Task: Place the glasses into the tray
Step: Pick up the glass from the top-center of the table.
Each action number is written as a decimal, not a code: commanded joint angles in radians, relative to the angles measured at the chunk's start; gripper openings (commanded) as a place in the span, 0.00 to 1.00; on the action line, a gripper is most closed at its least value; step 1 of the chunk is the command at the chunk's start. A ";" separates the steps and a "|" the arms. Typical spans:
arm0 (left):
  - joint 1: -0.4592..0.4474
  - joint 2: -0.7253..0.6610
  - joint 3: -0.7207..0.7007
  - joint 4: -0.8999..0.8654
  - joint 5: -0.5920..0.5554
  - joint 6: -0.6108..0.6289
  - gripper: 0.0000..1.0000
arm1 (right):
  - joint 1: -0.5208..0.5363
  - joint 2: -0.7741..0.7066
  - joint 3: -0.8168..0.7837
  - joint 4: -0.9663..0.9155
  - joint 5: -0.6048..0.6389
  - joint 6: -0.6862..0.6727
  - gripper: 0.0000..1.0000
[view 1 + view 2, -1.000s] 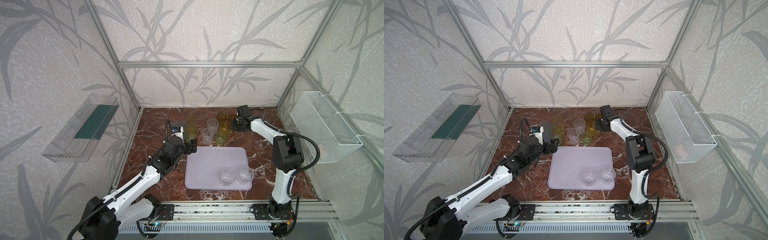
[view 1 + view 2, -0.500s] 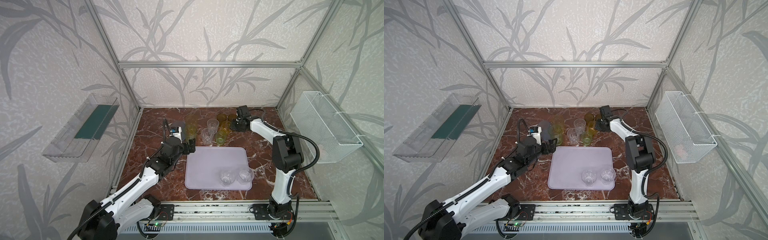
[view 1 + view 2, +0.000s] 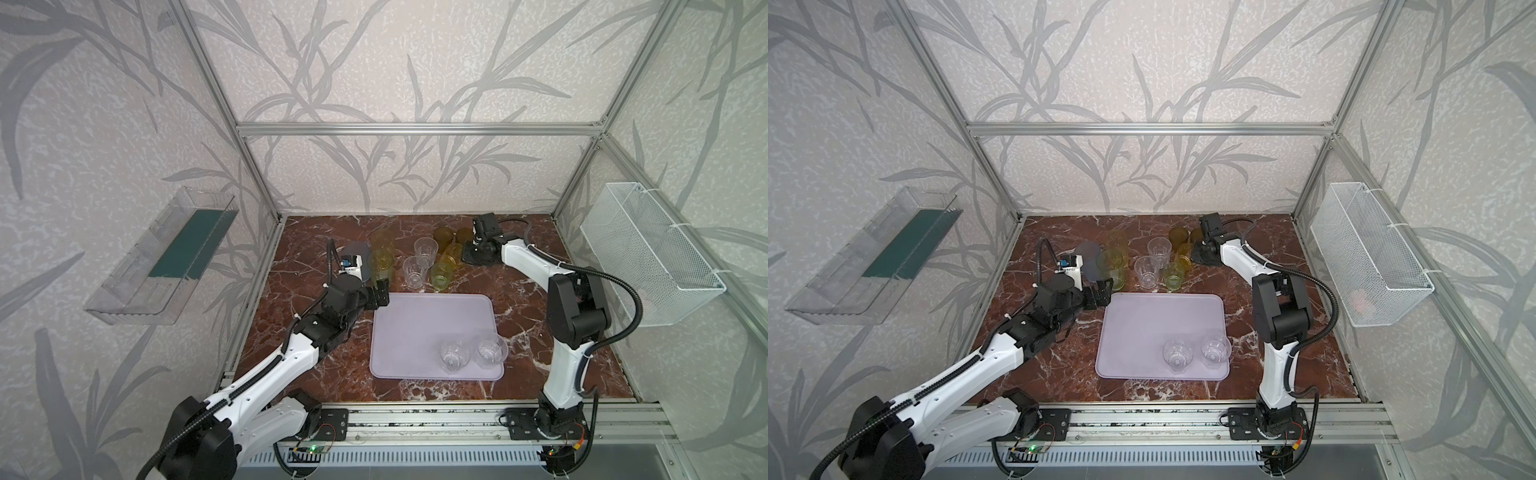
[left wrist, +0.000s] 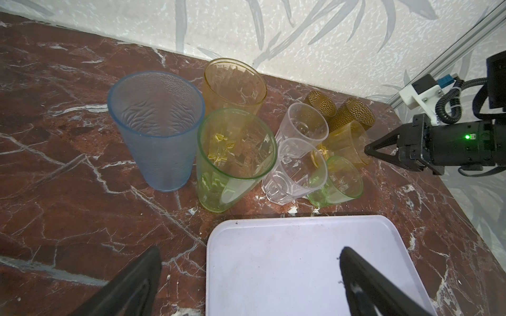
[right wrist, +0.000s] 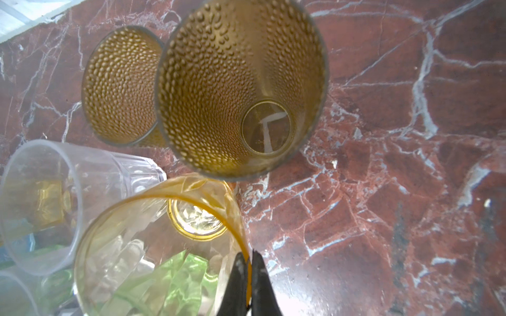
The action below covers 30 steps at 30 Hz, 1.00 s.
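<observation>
On the right gripper (image 5: 247, 259) the jaws pinch the short yellow tumbler (image 5: 161, 240) by its rim, while the left gripper (image 4: 249, 253) hovers at a corner of the lilac tray (image 4: 301, 260), jaws spread.

Left hand (image 4: 249, 251) spread wide, arm outstretched; right hand (image 5: 247, 254) pinches the rim of a yellow translucent faceted tumbler (image 5: 131, 246).

Pale wallpaper (image 3: 415, 62) printed with grey leaf sprays covers every wall in both top views. An aluminium frame (image 3: 415, 129) crosses the upper middle of the frame. Red-brown marble (image 3: 519, 299) with white veins fills the lower centre. A clear plastic bin (image 3: 124, 295) hangs at the left, a white wire basket (image 3: 648, 253) at the right. The light is soft and even.
</observation>
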 commanded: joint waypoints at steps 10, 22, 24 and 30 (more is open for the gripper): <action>0.013 0.003 -0.006 0.012 0.003 -0.005 0.99 | 0.002 -0.148 -0.095 -0.034 0.021 -0.026 0.00; 0.014 -0.007 -0.004 0.007 0.010 -0.021 0.99 | 0.002 -0.225 -0.128 -0.037 0.020 -0.041 0.00; 0.013 -0.006 -0.003 0.008 0.013 -0.022 0.99 | 0.001 -0.237 -0.138 -0.035 0.024 -0.041 0.00; 0.014 0.002 0.008 0.010 0.027 -0.025 0.99 | 0.001 -0.288 -0.170 -0.035 0.045 -0.052 0.00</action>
